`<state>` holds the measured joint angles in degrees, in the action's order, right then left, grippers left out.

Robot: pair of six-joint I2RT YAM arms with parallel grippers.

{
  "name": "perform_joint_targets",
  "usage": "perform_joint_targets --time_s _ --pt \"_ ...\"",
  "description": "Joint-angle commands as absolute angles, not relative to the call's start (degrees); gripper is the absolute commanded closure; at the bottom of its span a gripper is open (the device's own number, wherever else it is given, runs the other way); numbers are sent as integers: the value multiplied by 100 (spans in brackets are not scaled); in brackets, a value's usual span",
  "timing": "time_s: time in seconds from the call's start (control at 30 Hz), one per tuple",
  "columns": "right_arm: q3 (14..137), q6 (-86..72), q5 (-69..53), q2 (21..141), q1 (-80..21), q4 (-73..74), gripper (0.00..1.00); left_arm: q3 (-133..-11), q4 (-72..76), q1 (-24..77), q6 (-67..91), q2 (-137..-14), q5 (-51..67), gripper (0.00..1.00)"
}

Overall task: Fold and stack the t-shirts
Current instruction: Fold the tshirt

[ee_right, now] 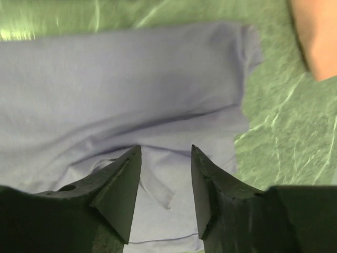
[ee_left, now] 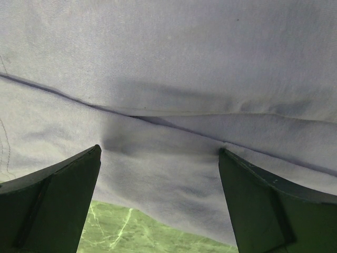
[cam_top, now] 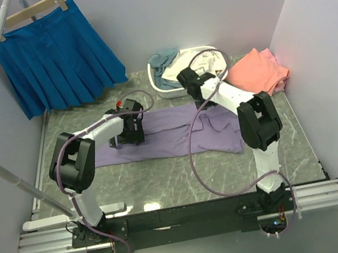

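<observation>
Lavender t-shirt [cam_top: 176,133]: is lying flat across the bench [cam_top: 165,179], long axis running left to right.
Left end effector [cam_top: 128,132]: is hovering released over its left part.
Right end effector [cam_top: 191,87]: is hovering at its far edge, right of middle (jaws parted, nothing pinched).

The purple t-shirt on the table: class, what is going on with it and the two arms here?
Both arms are over the lavender t-shirt, laid out on the table. The left gripper hangs wide open above its left part; the right gripper, jaws apart and holding nothing, above its right. Coral-pink shirts lie far right; other tees sit in the white basket.
</observation>
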<state>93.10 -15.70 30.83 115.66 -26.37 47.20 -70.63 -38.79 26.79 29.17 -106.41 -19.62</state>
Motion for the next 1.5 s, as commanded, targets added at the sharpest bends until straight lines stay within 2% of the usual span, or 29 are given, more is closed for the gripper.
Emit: perform_joint_targets --time_s 0.0,0.23,0.37,0.47,0.67,1.03,1.47 --pt "9625 -1644 3235 11312 -2522 4807 49 -6926 -4016 2777 2944 -10899 -2047 1" --pt "8149 -1889 1470 10162 -2523 4448 50 -6961 -3999 2821 2918 -10863 -1995 1" --pt "7227 -2048 214 10002 -2522 3694 50 -7005 -3999 2856 2918 -10898 -1977 1" --pt "7084 -2144 -174 10133 -2522 3341 50 -6970 -3982 2909 2918 -10898 -1978 1" --pt "7154 -2276 -712 10467 -2514 2778 50 -6926 -3955 2936 2936 -10925 -2021 1" --pt "7585 -2242 -510 10977 -2496 2707 47 -6917 -3981 2962 2936 -10995 -2083 1" --pt "9122 -1925 -826 11777 -2487 3084 45 -6943 -4017 2962 2936 -11083 -2118 1"
